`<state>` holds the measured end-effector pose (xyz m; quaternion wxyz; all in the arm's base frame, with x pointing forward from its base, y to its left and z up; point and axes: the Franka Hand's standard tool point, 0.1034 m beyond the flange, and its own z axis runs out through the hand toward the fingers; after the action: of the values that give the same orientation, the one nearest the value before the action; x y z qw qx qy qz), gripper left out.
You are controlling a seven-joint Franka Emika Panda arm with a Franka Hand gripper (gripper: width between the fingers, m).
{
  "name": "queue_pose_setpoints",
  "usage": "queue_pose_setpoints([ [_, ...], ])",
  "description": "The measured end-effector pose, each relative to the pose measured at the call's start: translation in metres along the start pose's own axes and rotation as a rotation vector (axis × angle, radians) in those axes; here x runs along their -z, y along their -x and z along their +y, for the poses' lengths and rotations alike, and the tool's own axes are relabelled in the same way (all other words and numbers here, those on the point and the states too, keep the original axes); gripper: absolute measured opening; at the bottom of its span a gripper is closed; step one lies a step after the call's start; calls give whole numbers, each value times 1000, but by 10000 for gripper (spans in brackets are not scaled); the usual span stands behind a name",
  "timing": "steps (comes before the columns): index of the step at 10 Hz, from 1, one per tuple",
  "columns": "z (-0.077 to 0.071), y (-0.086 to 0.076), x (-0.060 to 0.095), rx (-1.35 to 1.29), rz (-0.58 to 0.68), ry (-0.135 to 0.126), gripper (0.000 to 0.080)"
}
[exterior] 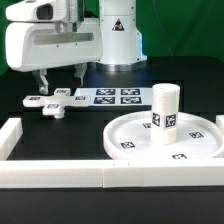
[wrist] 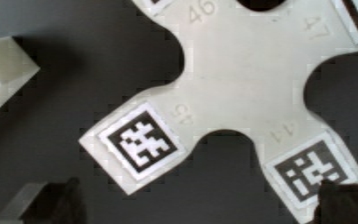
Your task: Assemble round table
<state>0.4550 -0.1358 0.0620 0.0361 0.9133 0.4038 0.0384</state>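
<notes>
Directly under the pincer, the cross-shaped piece lies flat on the desk. I read the pincer as spread wide, gripping nothing. Well off to its side, beyond the marker board, the cylinder stands upright on the disc.

No words can be read. Black-and-white square tags stand on the disc at about two, six and eight o'clock of its rim. Others mark the cylinder, the marker board and the cross-shaped piece, whose faint digits are partly legible.
</notes>
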Motion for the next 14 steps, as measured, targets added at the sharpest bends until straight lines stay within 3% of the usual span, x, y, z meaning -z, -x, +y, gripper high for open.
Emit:
queue_pose_setpoints([
  [1,1,0,-3,-129,-17,-25,649],
  [2,6,-4,-5,-169,-26,-33,649],
  [5,5,-2,-9,-147,-26,-28,649],
  [8,5,18,-11,-121,-35,-42,649],
  [13,-1,21,-14,-146,-40,-50,649],
  [14,-5,28,-18,-120,-45,-59,649],
])
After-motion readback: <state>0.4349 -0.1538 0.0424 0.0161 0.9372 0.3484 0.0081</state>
